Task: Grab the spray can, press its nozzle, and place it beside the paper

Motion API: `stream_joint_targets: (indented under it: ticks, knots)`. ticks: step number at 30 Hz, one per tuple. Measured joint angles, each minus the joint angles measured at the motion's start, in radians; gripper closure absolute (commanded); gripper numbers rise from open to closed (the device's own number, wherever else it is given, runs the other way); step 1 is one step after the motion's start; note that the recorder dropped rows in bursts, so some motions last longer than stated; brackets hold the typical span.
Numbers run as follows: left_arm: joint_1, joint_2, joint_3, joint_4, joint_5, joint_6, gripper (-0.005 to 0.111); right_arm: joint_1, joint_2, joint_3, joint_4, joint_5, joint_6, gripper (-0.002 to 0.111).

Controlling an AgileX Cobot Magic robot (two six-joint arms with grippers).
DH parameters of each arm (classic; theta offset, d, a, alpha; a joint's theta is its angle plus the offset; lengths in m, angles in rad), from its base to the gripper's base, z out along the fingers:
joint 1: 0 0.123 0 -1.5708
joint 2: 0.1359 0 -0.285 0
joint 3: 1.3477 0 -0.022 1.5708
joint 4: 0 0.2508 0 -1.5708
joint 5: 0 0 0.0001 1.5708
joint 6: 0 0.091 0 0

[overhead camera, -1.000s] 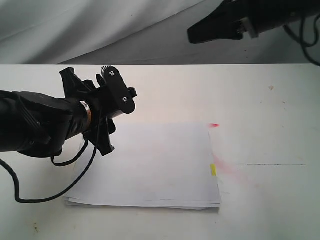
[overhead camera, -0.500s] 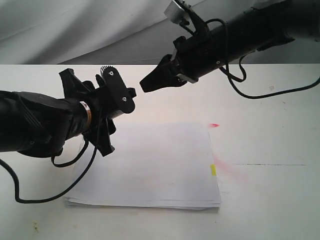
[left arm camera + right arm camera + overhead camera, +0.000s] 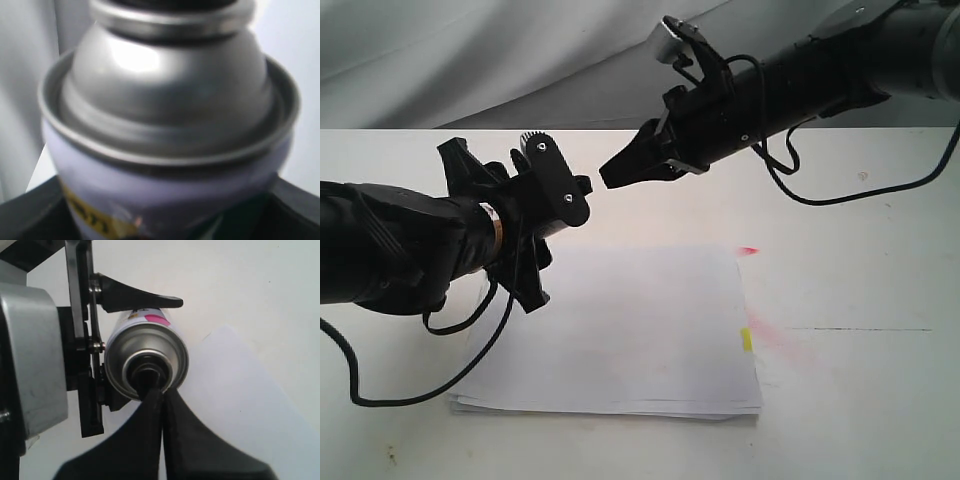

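Wrist cameras supply what the exterior view cannot: from outside, the left gripper [image 3: 565,190] hangs in the air over the far left corner of the paper [image 3: 620,330], and its black frame hides whatever sits between its fingers. The right wrist view settles it, showing the spray can [image 3: 145,357] clamped between those fingers and held at a tilt, clear of the white table [image 3: 860,400], its top turned toward the other arm. The right gripper [image 3: 610,172] has its two fingers pressed flat together into a single point (no gap shows between them), and in its own camera that point sits right on the black nozzle [image 3: 144,374]; whether it bears down on it cannot be told. The left wrist view fills with the can at close range, blurred: a silver dome with a bright highlight, a rolled metal rim below it, then a pale, faintly lilac body with yellow marks and a dark green patch. The right wrist view adds a pink patch on the label. A yellow tab [image 3: 746,340] marks the paper's right edge.
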Motion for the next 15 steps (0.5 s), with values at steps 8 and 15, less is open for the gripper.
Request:
stream_joint_targets:
  ticks: [8,15]
  knots:
    - [0.000,0.000,0.000,0.000,0.000,0.000,0.107,0.000,0.000,0.000,0.031,-0.011,-0.017,0.108]
    - [0.000,0.000,0.000,0.000,0.000,0.000,0.107,0.000,0.000,0.000,0.037,-0.013,-0.021,0.108]
